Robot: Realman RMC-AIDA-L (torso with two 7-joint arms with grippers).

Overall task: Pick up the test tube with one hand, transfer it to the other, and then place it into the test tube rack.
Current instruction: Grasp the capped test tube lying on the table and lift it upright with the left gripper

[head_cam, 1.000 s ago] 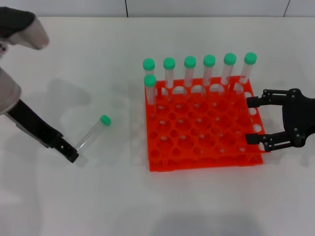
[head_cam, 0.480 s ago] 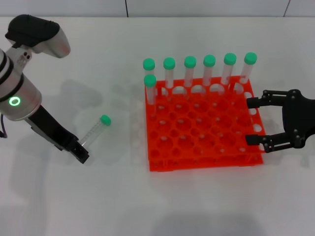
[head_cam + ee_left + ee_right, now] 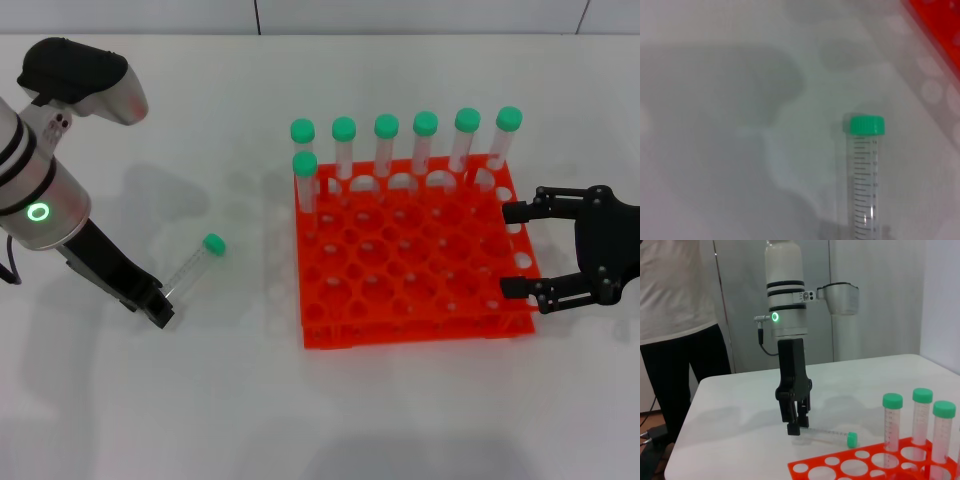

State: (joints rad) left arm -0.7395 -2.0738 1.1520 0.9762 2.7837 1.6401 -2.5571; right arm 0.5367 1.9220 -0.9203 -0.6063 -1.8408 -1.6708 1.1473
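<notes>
The test tube (image 3: 190,268) lies flat on the white table, left of the rack, with its green cap pointing toward the rack. It also shows in the left wrist view (image 3: 865,185) and the right wrist view (image 3: 822,436). My left gripper (image 3: 158,312), on the silver arm with the green ring, points down at the tube's rounded bottom end (image 3: 795,427); nothing is lifted. The orange test tube rack (image 3: 400,335) stands in the middle. My right gripper (image 3: 505,248) is open, its fingers spread along the rack's right edge, holding nothing.
Several green-capped tubes (image 3: 386,150) stand upright in the rack's back row and one hole in front of it. A person (image 3: 675,315) stands beyond the table's far side in the right wrist view. The rack's corner (image 3: 940,30) shows in the left wrist view.
My left arm has swung further into view; its gripper tip moved right, then slightly back, staying by the tube's bottom end. The tube and right gripper have not moved.
</notes>
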